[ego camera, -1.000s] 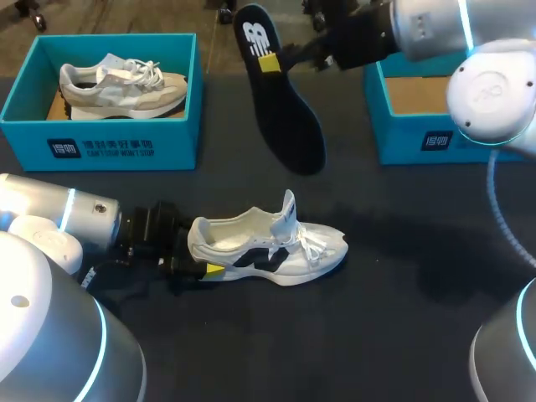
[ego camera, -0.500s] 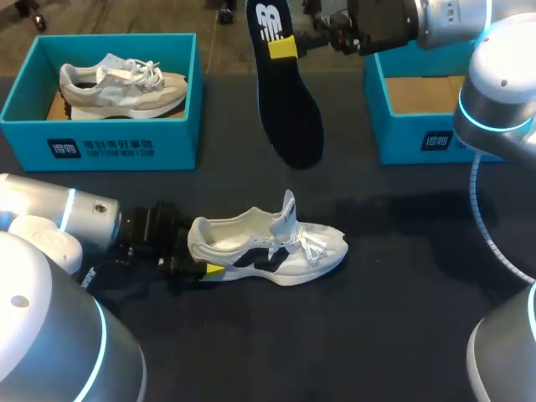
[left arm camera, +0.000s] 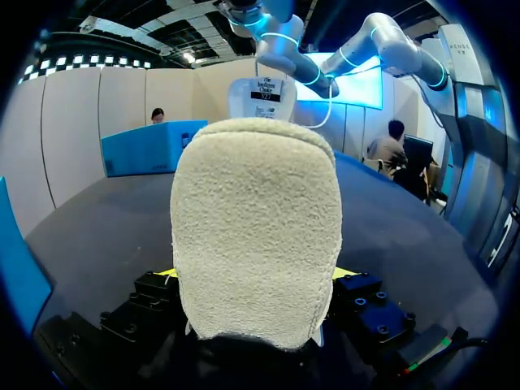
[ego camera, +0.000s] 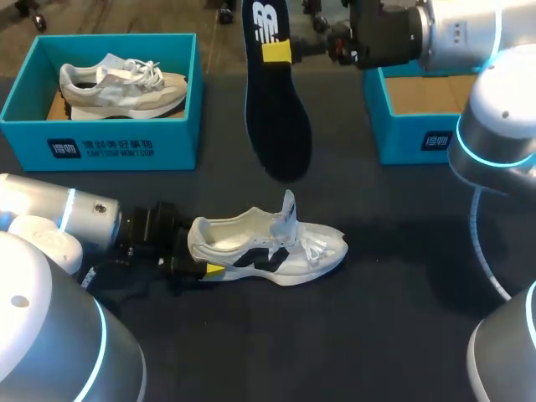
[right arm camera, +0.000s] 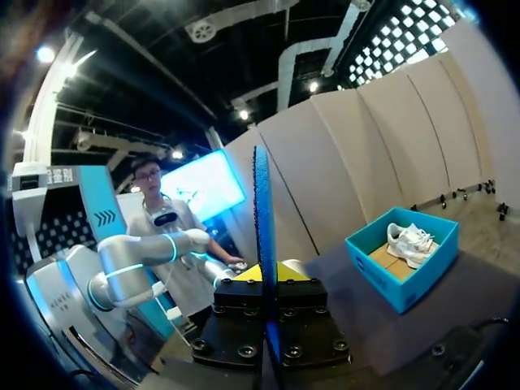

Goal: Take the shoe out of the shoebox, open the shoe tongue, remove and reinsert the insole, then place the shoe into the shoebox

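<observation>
The white shoe (ego camera: 268,247) stands on its sole mid-worktop (ego camera: 402,327), toe to the right, its heel clenched in the left pincer (ego camera: 205,261). The right pincer (ego camera: 280,52) grasps the black insole (ego camera: 276,126) by its upper end, hanging it above the far middle, between the left shoebox (ego camera: 100,146), which holds a beige shoe (ego camera: 121,84), and the right shoebox (ego camera: 414,138).

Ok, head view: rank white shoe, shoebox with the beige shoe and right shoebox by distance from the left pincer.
1. white shoe, its heel in the left pincer, front middle.
2. shoebox with the beige shoe, back left.
3. right shoebox, back right.
</observation>
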`<state>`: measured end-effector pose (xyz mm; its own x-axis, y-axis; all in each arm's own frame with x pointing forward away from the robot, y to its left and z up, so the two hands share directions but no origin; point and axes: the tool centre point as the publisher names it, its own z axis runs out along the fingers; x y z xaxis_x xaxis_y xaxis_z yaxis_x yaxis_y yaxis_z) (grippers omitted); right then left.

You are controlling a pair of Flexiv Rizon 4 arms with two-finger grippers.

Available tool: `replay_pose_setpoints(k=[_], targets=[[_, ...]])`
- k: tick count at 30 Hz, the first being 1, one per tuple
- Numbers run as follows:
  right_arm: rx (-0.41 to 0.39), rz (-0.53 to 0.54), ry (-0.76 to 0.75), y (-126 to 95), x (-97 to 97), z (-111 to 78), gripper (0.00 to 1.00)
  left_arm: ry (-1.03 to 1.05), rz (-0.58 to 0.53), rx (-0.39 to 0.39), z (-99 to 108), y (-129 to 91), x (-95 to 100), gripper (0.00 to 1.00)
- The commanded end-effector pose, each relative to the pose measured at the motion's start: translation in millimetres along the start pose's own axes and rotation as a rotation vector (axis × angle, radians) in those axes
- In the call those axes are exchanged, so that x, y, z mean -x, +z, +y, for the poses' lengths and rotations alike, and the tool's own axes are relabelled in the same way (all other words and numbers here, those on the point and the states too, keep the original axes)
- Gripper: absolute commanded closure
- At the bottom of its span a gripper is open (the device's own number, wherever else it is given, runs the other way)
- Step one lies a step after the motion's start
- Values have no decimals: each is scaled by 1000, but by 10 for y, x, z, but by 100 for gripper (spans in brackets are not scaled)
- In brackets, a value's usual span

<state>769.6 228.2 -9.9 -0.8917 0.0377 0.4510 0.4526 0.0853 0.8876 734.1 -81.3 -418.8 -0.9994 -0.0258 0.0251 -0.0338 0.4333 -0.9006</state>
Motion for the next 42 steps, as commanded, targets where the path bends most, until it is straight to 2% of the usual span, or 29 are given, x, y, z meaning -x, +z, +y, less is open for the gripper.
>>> replay_pose_setpoints(k=[1,14,18,20,35,36,42], targets=[[13,-42,13,-58,-132,-26,100,0,-3,0,18,16,-2,100],[45,16,115,-256,-443,5,100,0,-3,0,18,16,-2,100],[7,25,177,-331,-548,-33,100,0,-3,0,18,16,-2,100],[17,12,183,-370,-585,-34,100,0,-3,0,18,16,-2,100],[17,12,183,-370,-585,-34,100,0,-3,0,18,16,-2,100],[62,21,219,-378,-567,-46,100,0,-3,0,18,16,-2,100],[58,-4,374,-352,-700,-1,100,0,-3,0,18,16,-2,100]])
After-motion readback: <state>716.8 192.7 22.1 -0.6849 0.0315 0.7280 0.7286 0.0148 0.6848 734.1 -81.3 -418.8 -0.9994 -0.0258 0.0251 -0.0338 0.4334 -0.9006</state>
